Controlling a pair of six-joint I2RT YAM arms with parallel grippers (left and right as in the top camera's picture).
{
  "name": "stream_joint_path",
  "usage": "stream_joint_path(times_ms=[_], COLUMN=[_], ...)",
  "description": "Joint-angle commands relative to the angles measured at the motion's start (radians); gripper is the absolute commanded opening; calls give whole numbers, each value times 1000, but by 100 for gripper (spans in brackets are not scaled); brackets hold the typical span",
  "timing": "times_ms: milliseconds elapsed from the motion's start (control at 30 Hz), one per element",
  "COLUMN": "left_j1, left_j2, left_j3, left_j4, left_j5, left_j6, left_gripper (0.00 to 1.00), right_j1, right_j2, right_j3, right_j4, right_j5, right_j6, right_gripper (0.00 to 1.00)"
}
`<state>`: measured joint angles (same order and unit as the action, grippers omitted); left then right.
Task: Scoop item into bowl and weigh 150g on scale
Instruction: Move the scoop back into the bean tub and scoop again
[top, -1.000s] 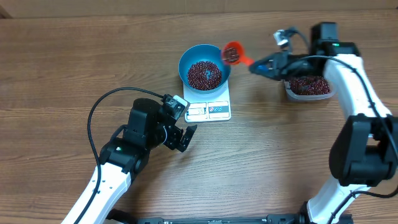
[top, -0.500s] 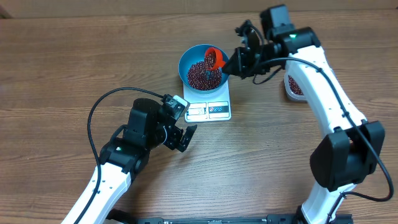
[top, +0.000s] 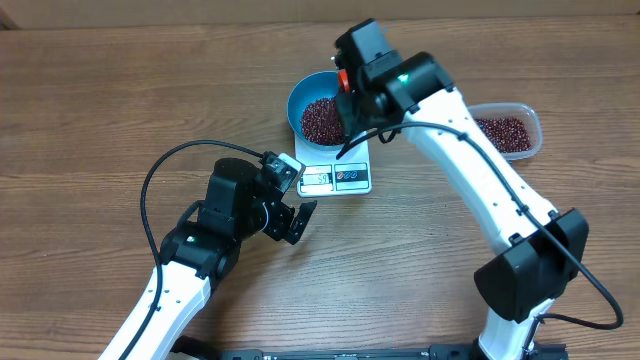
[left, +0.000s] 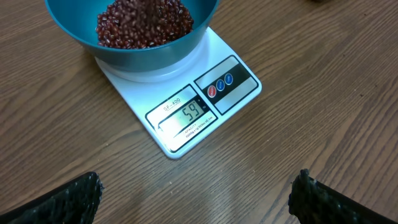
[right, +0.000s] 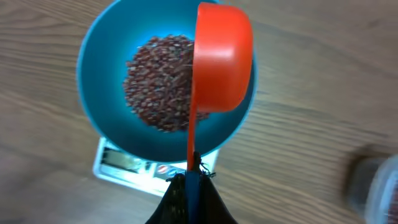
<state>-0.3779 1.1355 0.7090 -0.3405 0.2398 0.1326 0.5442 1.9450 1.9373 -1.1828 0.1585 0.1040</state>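
Right arm reaches over the counter, right jaws clenched on an orange scoop tipped above the bowl of beans on the scale. Left jaws released, short of the scale's edge.

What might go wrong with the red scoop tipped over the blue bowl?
The orange-red plastic scoop, held by the right gripper, tips near the rim of the round blue bowl, so dark red beans might spill past it. It could bump the bowl and upset the reading on the flat white scale.
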Motion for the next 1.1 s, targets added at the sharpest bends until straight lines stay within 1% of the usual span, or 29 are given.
stream_joint_path(times_ms=[0,100,300,400,600,700,733,867,1067], left_j1=[5,5,5,5,5,5,5,5,5], left_j2=[3,3,3,3,3,3,3,3,3], left_j3=[21,21,21,21,21,21,21,21,21], left_j4=[0,0,0,0,0,0,0,0,0], left_j5=[12,12,12,12,12,12,12,12,12], left_j6=[-10,-10,-10,-10,-10,-10,-10,-10,-10], left_gripper=[100,100,100,100,100,100,100,100,100], right_j1=[35,63,74,74,32,-10,-44,-132,-329], right_j2=[-5,-5,-5,-5,-14,-42,-68,-127,-209], right_j3=[30,30,30,30,34,35,35,35,35], right_j4=[-2,-1,-4,-1,2,3,2,-13,-88], right_j5=[194,238,240,180,54,-29,-70,-137,-200], right_j6=[-4,-9,-39,-77,-79,-79,-79,-79,-79], right_gripper=[4,4,4,4,4,4,4,4,4])
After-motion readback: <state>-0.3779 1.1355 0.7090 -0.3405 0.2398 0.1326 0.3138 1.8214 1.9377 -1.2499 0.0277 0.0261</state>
